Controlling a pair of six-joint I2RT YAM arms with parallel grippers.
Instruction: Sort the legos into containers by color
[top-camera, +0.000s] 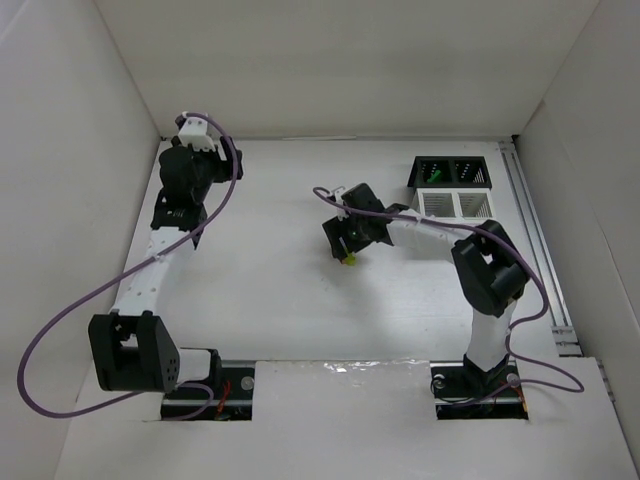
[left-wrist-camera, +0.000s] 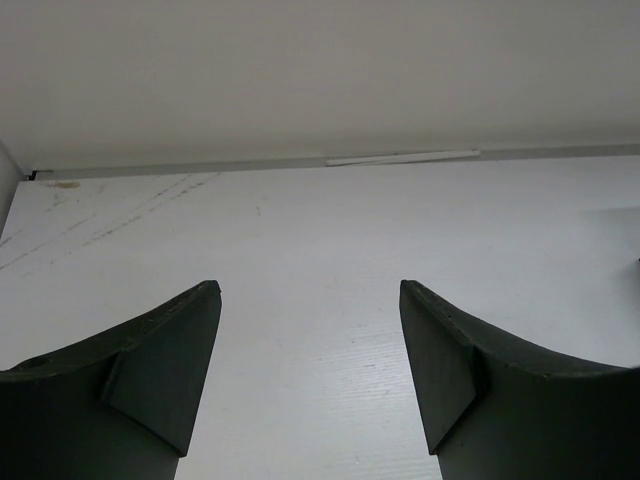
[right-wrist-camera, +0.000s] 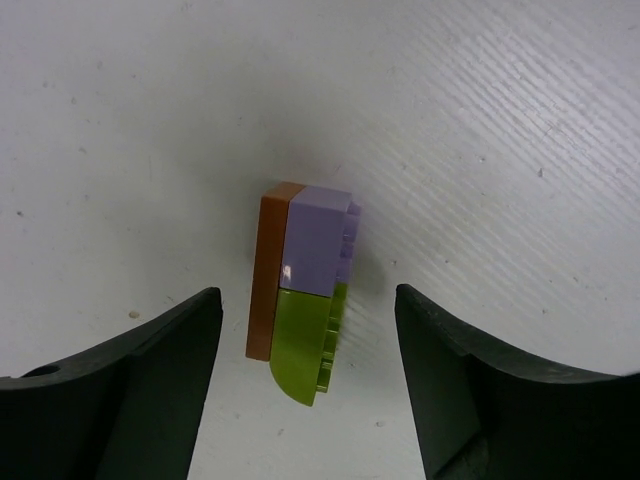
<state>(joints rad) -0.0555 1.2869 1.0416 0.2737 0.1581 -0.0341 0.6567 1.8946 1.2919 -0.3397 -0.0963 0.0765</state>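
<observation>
Currently your right gripper (right-wrist-camera: 307, 292) hangs low over the table (top-camera: 280, 300) near its middle. Its jaws stand apart on either side of a small lego stack (right-wrist-camera: 296, 300) and touch neither side of it, so nothing is grasped. The stack lies flat on the table: an orange-brown strip down its left edge, and a purple brick joined end to end with a lime one that has a rounded corner.

From above, you'll find the containers well to the right of the stack, toward the far right corner. The black pair of bins (top-camera: 452, 172) sits against the far side of the white pair of bins (top-camera: 456, 204), and the two touch. A green piece (top-camera: 435, 177) shows in the left black compartment. The right arm's own forearm (top-camera: 425, 230) stretches from the gripper toward its elbow, passing just in front of the white pair. A metal rail (top-camera: 532, 240) runs along the table's right edge beside the bins.

Your left gripper (left-wrist-camera: 310, 285) is released too, with its fingers wide over bare table and nothing between them. It sits in the far left corner, facing the back wall (left-wrist-camera: 320, 70). A purple cable (top-camera: 60, 320) loops out wide from the left arm, and another trails from the right arm.
</observation>
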